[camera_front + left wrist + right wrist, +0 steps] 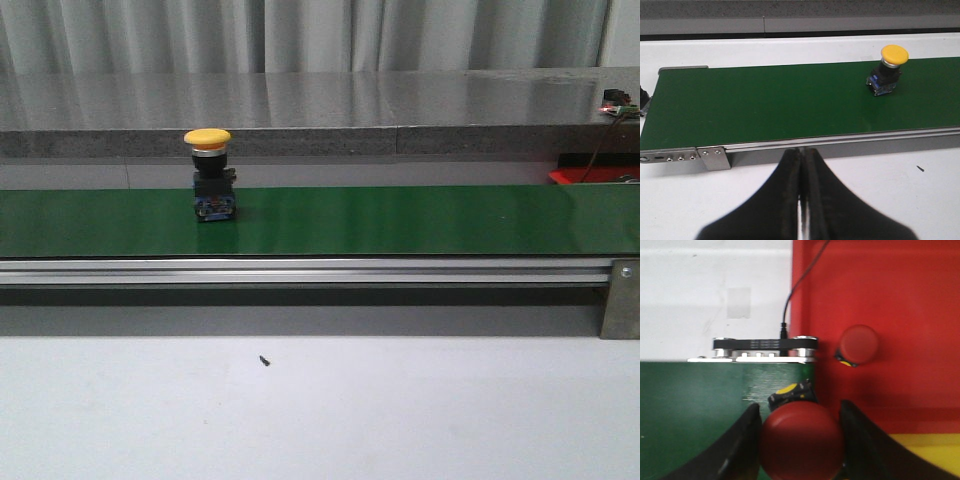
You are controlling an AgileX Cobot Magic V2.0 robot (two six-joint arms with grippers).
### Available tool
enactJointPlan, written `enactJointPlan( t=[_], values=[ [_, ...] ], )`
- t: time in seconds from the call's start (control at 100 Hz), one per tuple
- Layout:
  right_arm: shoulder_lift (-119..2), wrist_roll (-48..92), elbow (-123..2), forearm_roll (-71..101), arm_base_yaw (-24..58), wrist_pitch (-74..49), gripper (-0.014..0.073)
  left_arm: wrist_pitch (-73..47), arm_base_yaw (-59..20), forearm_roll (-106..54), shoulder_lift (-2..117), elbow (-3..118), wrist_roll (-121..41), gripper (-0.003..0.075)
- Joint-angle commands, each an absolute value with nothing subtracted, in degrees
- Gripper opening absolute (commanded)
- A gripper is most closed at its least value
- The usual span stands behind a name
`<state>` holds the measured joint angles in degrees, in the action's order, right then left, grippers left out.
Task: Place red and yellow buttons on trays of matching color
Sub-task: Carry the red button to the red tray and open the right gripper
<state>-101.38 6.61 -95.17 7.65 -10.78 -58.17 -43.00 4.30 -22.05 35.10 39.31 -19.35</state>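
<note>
- The left gripper (801, 200) is right up close in the left wrist view. Its two black fingers are pressed together and there is nothing between them.
- It hangs over the white table (900, 200), on the near side of the green belt (765, 105).
- A yellow button (208, 138) stands up straight on the green belt, on its black and blue base. In the front view it is on the left part of the belt. Nothing is touching it.
- A tiny dark speck (264, 360) lies on the white table in front of the belt.
- The right gripper (801, 440) has a red button (801, 440) squeezed between its two black fingers. A finger sits on each side of the big red cap.
- This red button is held over the spot where the end of the green belt meets the red tray (920, 300).
- Another red button (858, 344) lies in the red tray, near the belt's end.
- A strip of the yellow tray (925, 455) shows next to the red tray.
- A thin black cable (792, 290) runs along the edge of the red tray, down to the metal end of the belt.
</note>
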Motion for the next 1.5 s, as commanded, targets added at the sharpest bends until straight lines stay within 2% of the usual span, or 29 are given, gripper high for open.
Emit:
enactJointPlan(
  t=[0.0,0.28,1.07,1.13,1.29,1.49],
  values=[
    [-98.28,6.07,-94.21,7.91,-13.16,-54.32,0.0183,-39.15,3.95,-23.35,35.12,40.72,-19.11,-0.0020],
    [-100.43,3.98,-86.94,7.97,-15.13,-46.87,0.0183,-39.15,3.95,-23.35,35.12,40.72,-19.11,-0.0020],
    [-109.59,3.98,-86.86,7.69,-15.13,-40.40,0.0189,-39.15,3.95,-23.35,35.23,40.72,-19.11,-0.0020],
    [-109.59,3.98,-86.86,7.69,-15.13,-40.54,0.0219,-39.15,3.95,-23.35,35.23,40.72,-19.11,-0.0020],
    [-109.41,3.98,-86.86,7.69,-15.13,-40.84,0.0405,-39.15,3.95,-23.35,35.23,40.72,-19.11,-0.0020],
    [-108.03,3.98,-86.86,7.93,-15.13,-40.78,0.0415,-39.15,3.95,-23.35,35.23,40.72,-19.11,-0.0020]
  ],
)
